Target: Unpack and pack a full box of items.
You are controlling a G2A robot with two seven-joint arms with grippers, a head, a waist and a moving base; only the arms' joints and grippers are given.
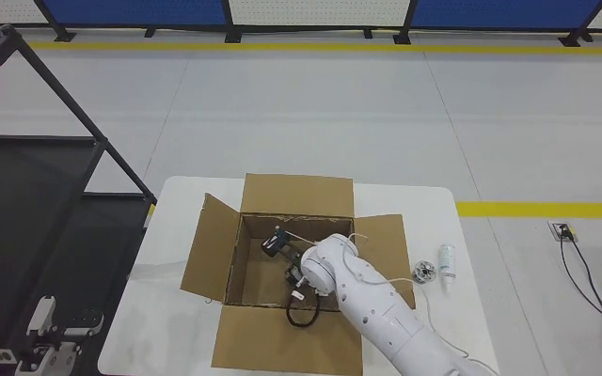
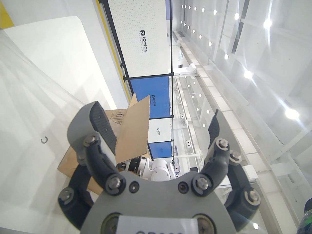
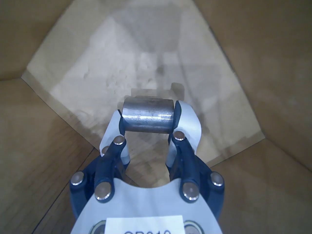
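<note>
In box (image 3: 268, 49), cylinder (image 3: 147, 120) in R gripper (image 3: 148, 110)

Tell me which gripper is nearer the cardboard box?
Right. The right gripper is down inside the cardboard box, shut on a metal cylinder; the left gripper is outside it, open.

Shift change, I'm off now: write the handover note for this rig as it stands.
Left gripper: open, empty, off to the side of the box.
Right gripper: shut on a metal cylinder, down inside the box.
A white bottle and a small round item lie on the table beside the box.
Done, it seems: those two unpacked.
Left: probably lift the cylinder out, then set it beside them.
</note>
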